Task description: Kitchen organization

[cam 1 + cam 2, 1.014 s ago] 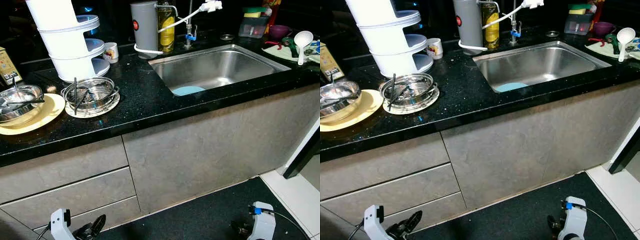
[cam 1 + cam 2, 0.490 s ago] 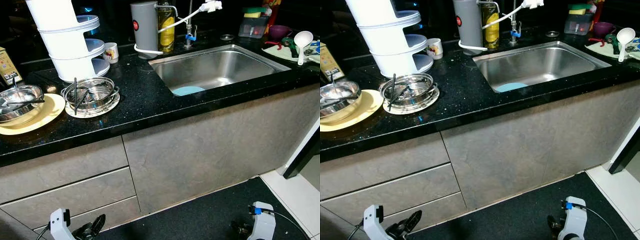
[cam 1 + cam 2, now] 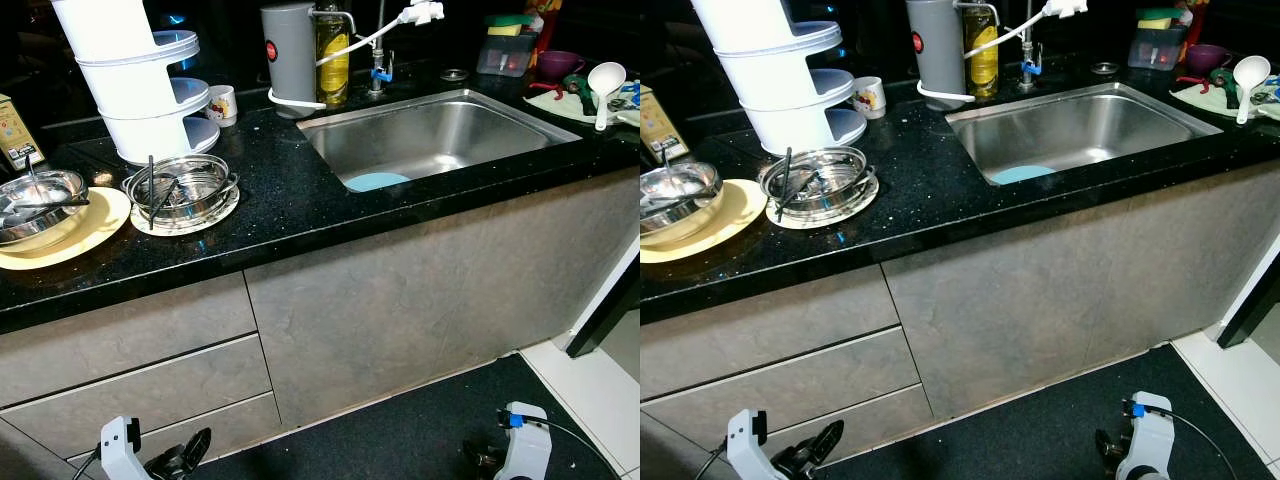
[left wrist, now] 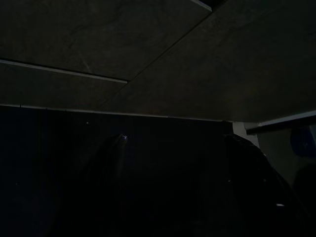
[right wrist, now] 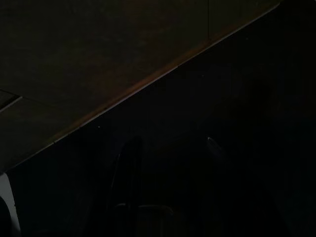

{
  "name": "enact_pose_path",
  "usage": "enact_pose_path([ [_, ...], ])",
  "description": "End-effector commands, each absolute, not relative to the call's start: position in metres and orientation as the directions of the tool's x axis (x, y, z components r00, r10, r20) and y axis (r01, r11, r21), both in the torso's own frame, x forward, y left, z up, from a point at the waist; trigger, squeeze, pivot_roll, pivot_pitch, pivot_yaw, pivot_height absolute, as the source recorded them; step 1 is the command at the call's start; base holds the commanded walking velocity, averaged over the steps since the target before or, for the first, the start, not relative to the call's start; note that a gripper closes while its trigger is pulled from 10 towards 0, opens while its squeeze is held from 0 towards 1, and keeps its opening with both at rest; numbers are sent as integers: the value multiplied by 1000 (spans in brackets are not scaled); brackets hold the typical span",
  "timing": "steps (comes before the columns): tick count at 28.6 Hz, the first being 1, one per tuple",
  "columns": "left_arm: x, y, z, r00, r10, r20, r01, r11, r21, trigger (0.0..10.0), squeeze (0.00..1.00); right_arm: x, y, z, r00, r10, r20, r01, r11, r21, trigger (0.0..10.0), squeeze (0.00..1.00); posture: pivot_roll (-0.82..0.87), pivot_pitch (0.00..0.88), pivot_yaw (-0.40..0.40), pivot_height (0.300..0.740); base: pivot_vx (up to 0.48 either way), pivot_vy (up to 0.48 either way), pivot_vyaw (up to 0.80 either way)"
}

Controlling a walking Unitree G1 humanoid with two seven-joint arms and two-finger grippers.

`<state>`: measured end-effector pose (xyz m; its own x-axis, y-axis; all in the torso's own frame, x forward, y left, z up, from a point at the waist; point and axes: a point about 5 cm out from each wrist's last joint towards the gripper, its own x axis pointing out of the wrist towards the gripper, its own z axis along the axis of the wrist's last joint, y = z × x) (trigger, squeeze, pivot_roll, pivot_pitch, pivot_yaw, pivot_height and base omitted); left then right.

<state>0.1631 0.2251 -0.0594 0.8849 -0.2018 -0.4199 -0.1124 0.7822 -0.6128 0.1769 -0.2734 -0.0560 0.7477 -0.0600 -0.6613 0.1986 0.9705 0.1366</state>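
Note:
A black counter (image 3: 290,205) carries a steel bowl with utensils (image 3: 185,185) on a small plate. Left of it, another steel bowl (image 3: 35,200) rests on a yellow plate (image 3: 95,225). A stack of white tiered containers (image 3: 135,90) stands behind them. The steel sink (image 3: 450,130) holds a light blue plate (image 3: 377,181) at its near left corner. My left gripper (image 3: 185,455) and right gripper (image 3: 480,458) hang low in front of the cabinet, far below the counter. Both wrist views are very dark, with cabinet fronts and floor barely visible.
A grey canister (image 3: 288,55), an oil bottle (image 3: 332,50) and a small mug (image 3: 222,103) stand behind the sink's left side. A white ladle (image 3: 605,80), purple bowl (image 3: 558,63) and sponge box (image 3: 508,50) sit at the far right. Drawers (image 3: 130,340) lie below, above a dark floor mat (image 3: 400,430).

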Motion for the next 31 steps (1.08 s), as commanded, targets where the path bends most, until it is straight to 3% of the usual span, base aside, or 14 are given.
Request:
enact_pose_path([
  [1, 164, 228, -58, 884, -198, -422, -110, 790, -602, 10000, 0, 178, -271, -57, 743, -53, -667, 194, 971, 140, 10000, 0, -87, 0, 56, 740, 0, 0, 0],
  [31, 163, 227, -59, 883, -200, -425, -111, 790, -603, 10000, 0, 178, -271, -57, 743, -51, -667, 193, 971, 140, 10000, 0, -92, 0, 61, 740, 0, 0, 0],
])
